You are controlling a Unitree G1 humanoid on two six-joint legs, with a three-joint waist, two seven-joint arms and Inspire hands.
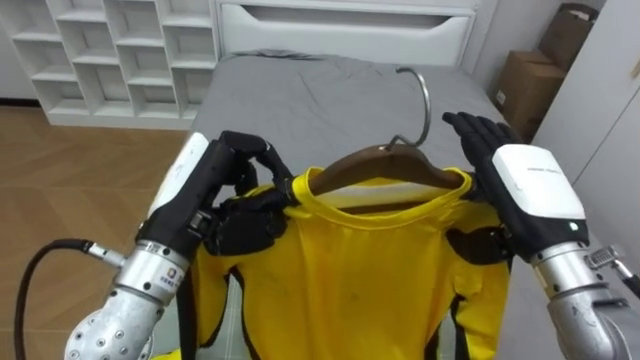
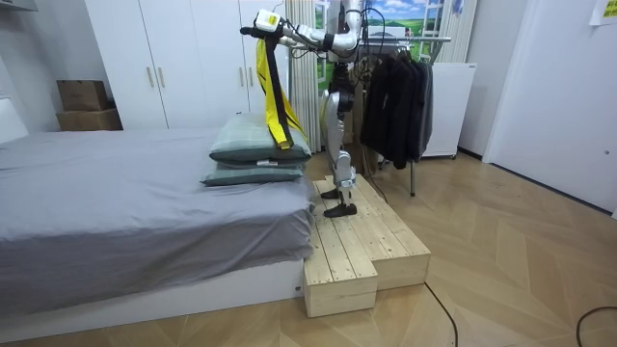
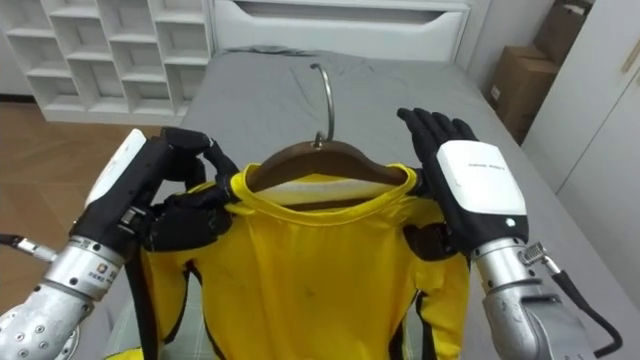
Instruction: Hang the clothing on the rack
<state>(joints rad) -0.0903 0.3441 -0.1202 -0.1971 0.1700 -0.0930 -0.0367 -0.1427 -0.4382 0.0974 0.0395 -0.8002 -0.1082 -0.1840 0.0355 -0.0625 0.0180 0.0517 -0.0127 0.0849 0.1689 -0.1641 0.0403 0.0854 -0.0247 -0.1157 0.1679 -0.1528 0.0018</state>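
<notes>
A yellow shirt (image 1: 370, 270) with black side panels hangs on a brown wooden hanger (image 1: 385, 160) whose metal hook (image 1: 422, 95) points up. I hold it in front of me over the grey bed (image 1: 330, 100). My left hand (image 1: 245, 200) is curled round the shirt's left shoulder and the hanger's end. At the right shoulder, my right hand (image 1: 520, 190) has straight fingers behind the hanger's end and its thumb against the cloth. In the room view I stand on a wooden platform (image 2: 357, 246) beside the bed, with the shirt (image 2: 273, 92) raised above two pillows (image 2: 258, 149).
A clothes rack (image 2: 400, 92) with dark garments stands behind me in the room view. A white cubby shelf (image 1: 110, 50) is at the far left, a white headboard (image 1: 345, 30) ahead and cardboard boxes (image 1: 525, 85) to the right of the bed.
</notes>
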